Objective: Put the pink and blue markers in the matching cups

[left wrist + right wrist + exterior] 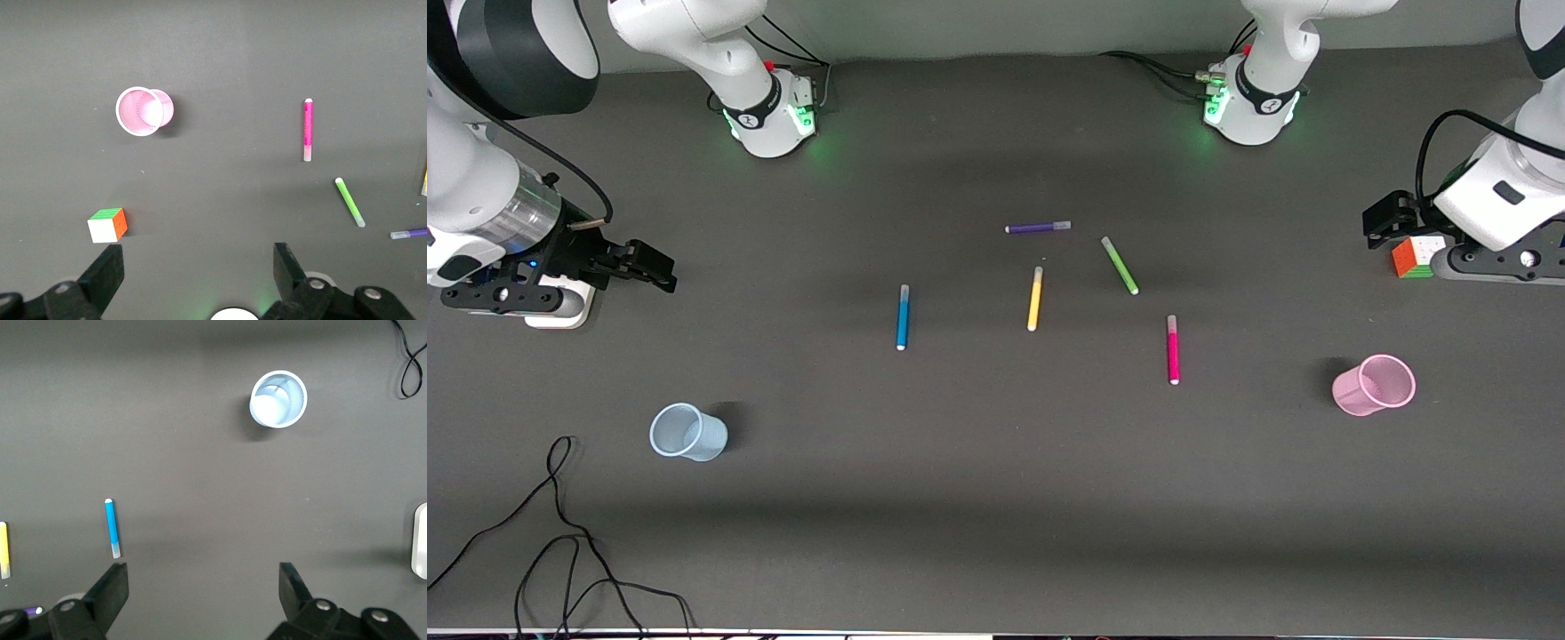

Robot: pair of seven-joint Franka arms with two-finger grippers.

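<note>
Altogether five markers (one pink (1172,349), one blue (903,317)), two cups (687,432).

I see a dark grey table (996,498) carrying five loose markers: purple (1038,228), green (1120,265), yellow (1035,299), blue (903,317) and pink (1172,349). A blue cup (687,432), a pink cup (1374,385), a colour cube (1416,256) and a black cable (560,533) also lie on it.
</note>
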